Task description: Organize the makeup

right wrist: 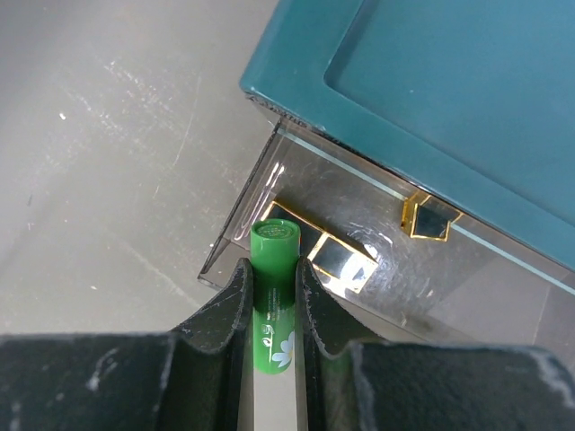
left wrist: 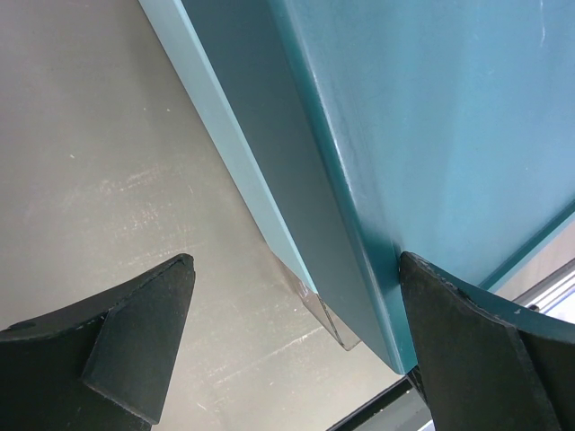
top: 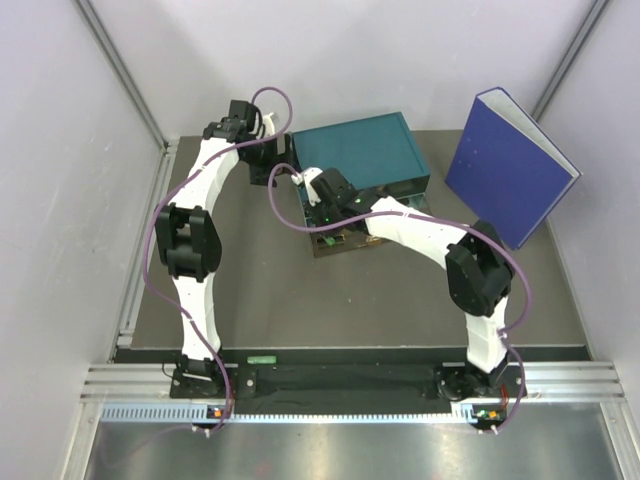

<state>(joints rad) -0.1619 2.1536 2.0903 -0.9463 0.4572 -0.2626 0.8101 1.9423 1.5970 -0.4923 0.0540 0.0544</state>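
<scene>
My right gripper point(right wrist: 271, 283) is shut on a green capsule-shaped tube point(right wrist: 274, 260) with a white flower print, and holds it upright above the near left corner of a clear pulled-out drawer point(right wrist: 235, 215). Black-and-gold cases point(right wrist: 337, 258) lie in the drawer, and another one point(right wrist: 429, 218) lies near the teal drawer box point(right wrist: 431, 99). In the top view the right gripper point(top: 325, 208) hangs over the drawer point(top: 345, 243). My left gripper point(left wrist: 296, 350) is open and straddles a corner of the teal box point(left wrist: 404, 135). Its right finger point(left wrist: 476, 350) is against the box edge. The other makeup is hidden.
A big blue binder point(top: 510, 165) stands tilted at the back right. The teal box point(top: 360, 150) sits at the back middle, with the left gripper point(top: 266, 150) at its left side. Grey walls close in both sides.
</scene>
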